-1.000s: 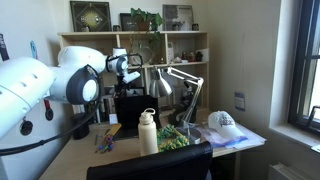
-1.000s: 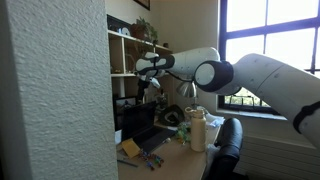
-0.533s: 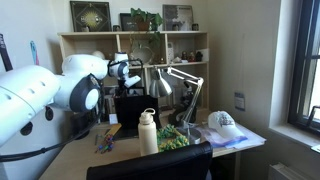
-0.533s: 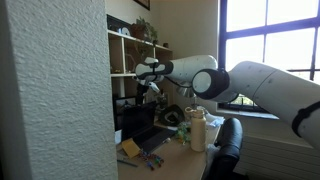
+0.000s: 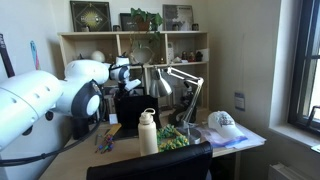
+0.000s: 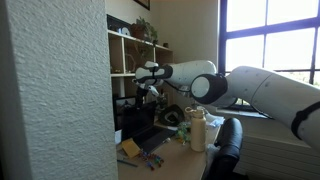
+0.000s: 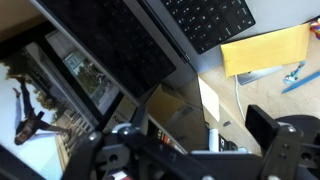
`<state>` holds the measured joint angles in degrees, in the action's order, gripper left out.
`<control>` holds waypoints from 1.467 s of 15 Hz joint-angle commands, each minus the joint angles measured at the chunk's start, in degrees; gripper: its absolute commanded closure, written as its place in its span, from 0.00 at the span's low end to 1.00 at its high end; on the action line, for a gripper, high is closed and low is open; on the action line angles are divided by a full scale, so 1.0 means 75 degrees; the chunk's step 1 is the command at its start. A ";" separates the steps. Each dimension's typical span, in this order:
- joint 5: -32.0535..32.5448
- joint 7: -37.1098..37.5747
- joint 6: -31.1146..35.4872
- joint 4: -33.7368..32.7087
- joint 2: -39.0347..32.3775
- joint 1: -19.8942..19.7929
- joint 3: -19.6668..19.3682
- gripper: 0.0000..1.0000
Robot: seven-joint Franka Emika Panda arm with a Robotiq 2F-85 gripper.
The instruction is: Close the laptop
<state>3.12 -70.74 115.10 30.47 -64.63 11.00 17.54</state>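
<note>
Under the claw [image 5: 131, 86], laptop [image 5: 130, 110], lid raised

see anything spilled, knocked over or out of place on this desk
Nothing spilled or damaged shows. The laptop stands open, a yellow paper lies loose beside its keyboard, and the white bottle is upright.

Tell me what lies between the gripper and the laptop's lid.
Nothing shows there in an exterior view: the gripper hangs just above the laptop, with its fingertips right at the lid's top edge.
</note>
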 commanded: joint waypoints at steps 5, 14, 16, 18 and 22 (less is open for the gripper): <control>-0.0419 -0.0190 -0.0325 -0.1048 -0.0676 0.0217 -0.0241 0.00; -0.0205 0.0192 -0.1706 -0.1316 -0.0646 0.0356 -0.0852 0.00; -0.0065 0.0190 -0.1621 -0.0645 -0.0241 0.0220 -0.0663 0.00; -0.0136 0.0153 -0.1402 -0.0793 -0.0264 0.0232 -0.0583 0.00; -0.0223 0.0160 -0.0396 -0.1039 -0.0337 0.0282 -0.0440 0.00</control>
<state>1.87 -70.31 107.88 22.94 -67.99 12.73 13.82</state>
